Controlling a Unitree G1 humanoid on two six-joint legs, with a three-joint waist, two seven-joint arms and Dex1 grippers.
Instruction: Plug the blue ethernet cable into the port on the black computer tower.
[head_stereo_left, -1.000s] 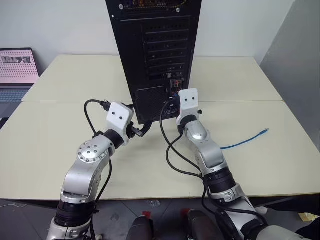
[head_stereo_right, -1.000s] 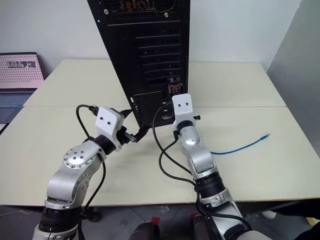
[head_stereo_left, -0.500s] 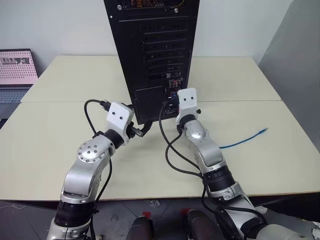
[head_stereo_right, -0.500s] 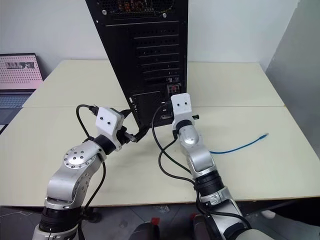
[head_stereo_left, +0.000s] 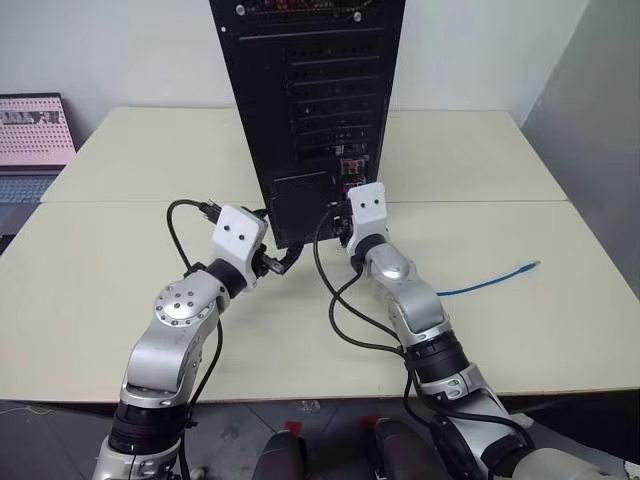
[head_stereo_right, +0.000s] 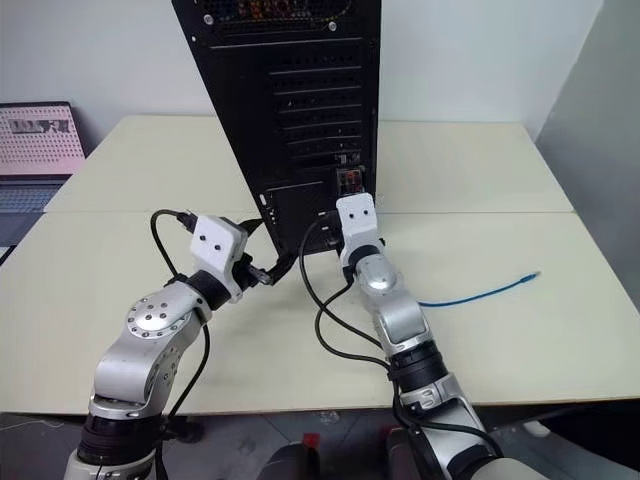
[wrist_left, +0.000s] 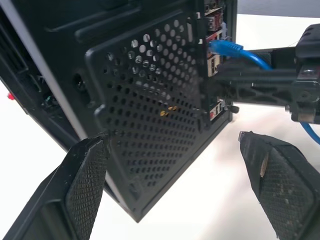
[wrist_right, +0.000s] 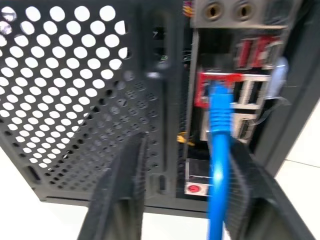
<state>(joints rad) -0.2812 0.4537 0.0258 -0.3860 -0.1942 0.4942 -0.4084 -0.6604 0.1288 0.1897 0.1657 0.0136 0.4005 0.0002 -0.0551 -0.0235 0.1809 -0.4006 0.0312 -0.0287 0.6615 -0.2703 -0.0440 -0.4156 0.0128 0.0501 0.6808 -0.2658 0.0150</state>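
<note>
Black computer tower (head_stereo_left: 310, 100) upright at table (head_stereo_left: 120, 290) centre, blue ethernet cable (wrist_right: 218, 112) plug seated in rear port, cord running between right gripper (wrist_right: 182, 195) fingers, fingers parted, not pinching it, left gripper (wrist_left: 175, 190) spread wide at tower's 7 o'clock corner, cable's free end (head_stereo_left: 528, 266) at 3 o'clock on table

I see the blue ethernet cable (wrist_right: 218, 125) plugged into the upright black computer tower (head_stereo_left: 310, 100); its far end lies on the right.
</note>
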